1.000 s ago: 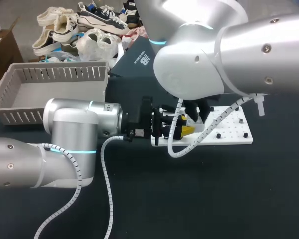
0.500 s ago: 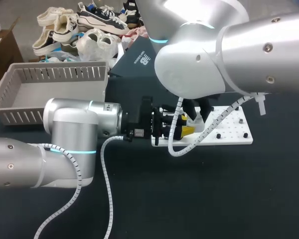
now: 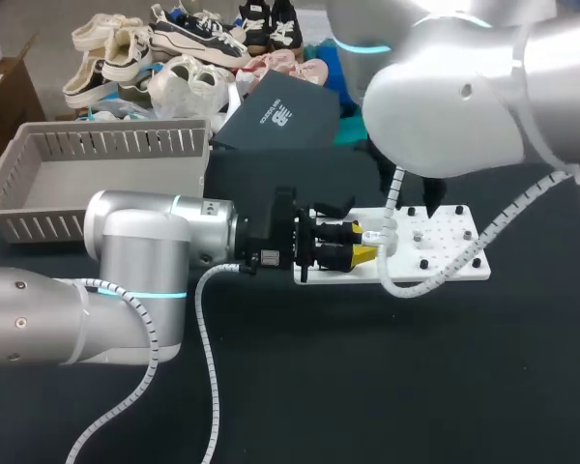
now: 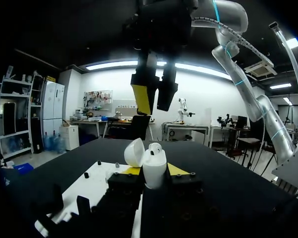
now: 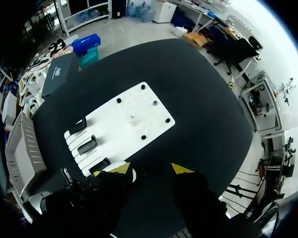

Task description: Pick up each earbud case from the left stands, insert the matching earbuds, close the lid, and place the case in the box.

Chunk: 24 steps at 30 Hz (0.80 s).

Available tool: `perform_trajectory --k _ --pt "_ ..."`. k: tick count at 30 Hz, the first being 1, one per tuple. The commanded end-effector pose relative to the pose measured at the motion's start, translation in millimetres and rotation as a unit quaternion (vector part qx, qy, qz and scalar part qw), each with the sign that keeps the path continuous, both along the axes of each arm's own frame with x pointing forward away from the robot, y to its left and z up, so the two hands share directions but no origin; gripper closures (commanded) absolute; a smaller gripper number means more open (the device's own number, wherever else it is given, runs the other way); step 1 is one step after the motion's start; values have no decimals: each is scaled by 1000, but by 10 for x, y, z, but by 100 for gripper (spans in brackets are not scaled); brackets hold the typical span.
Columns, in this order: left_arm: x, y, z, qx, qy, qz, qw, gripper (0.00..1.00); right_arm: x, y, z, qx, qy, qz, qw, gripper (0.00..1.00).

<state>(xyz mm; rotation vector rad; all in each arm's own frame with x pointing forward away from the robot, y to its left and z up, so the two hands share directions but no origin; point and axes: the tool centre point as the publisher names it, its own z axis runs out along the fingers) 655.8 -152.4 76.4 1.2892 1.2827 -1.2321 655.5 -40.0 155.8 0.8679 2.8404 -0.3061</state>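
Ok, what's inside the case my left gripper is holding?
The earbud case, held in the left gripper with its lid open, shows one white earbud seated at its top. Whether a second sits beside it cannot be seen: the case's rim hides the rest.

Head view: right gripper (image 4: 154, 108) partly hidden behind right arm (image 3: 445, 106). Items on white board (image 5: 124, 119) include small black pegs. Earbud case (image 4: 153, 166) base buried in left gripper (image 4: 154, 170).
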Motion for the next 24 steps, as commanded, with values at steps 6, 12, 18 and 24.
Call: perform_trajectory --k 6,12,18,24 --pt "15 -3 -8 0 0 -2 1000 100 -50 -335 4 90 -55 34 994 55" --pt "15 -3 -8 0 0 -2 1000 100 67 -488 -76 110 -55 31 992 55" --pt "15 -3 -8 0 0 -2 1000 100 172 -570 -222 119 -55 40 991 36" --pt "15 -3 -8 0 0 -2 1000 100 267 -559 -359 137 -55 40 988 39"
